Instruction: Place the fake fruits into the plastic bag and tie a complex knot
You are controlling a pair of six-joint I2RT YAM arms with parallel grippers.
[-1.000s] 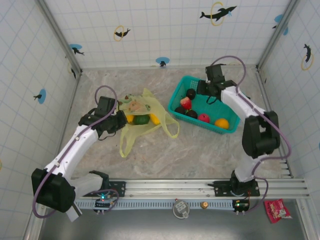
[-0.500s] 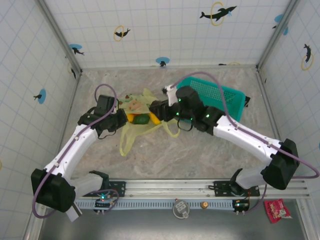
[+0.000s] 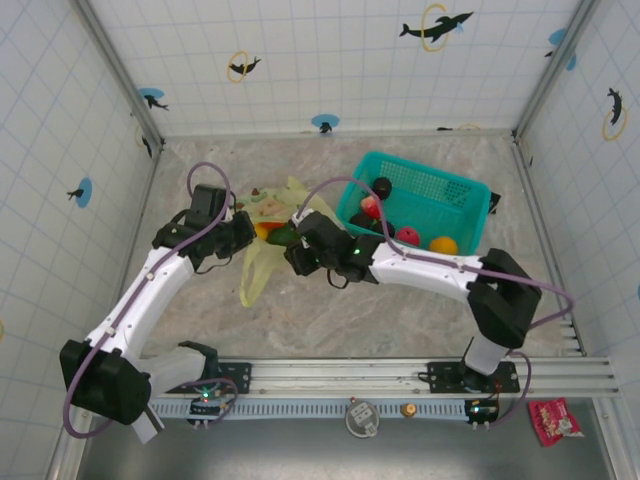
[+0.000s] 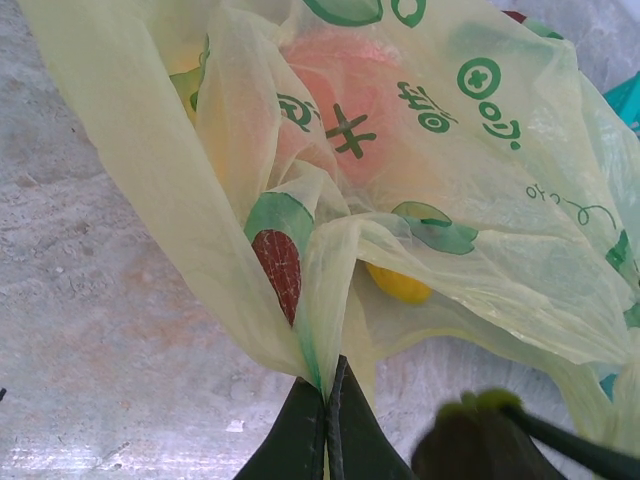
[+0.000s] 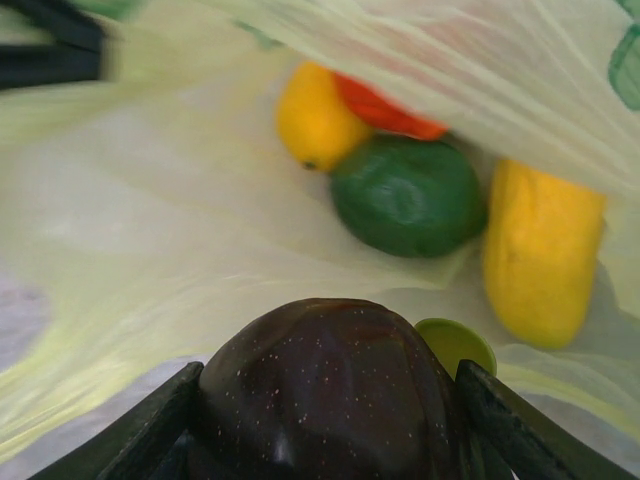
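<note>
At the mouth of the bag [image 4: 500,230], the right gripper [image 5: 325,400] clamps a dark brown fruit [image 5: 325,370] between its fingers. Inside lie a green fruit [image 5: 408,195], a yellow one [image 5: 542,255], an orange one [image 5: 312,118] and a red one [image 5: 390,112]. The left gripper [image 4: 328,425] pinches the bag's edge, jaws closed on the film. The basket [image 3: 455,190], just right of the bag, holds other fruits [image 3: 443,244].

On grey marbled table [image 3: 400,310], left of centre: thin translucent yellow-green plastic bag [image 3: 256,280]. Right of it: teal mesh plastic basket [image 3: 455,185], small glossy plastic fruits [image 3: 443,245] inside. On bag's left edge: left gripper [image 4: 328,420], clamped. At bag's mouth: right gripper [image 5: 320,400], round dark brown plastic fruit [image 5: 320,370] between its fingers. In bag beyond: round green fruit [image 5: 408,195]; orange-yellow fruit [image 5: 312,118] left of it, long yellow fruit [image 5: 540,250] right.
</note>
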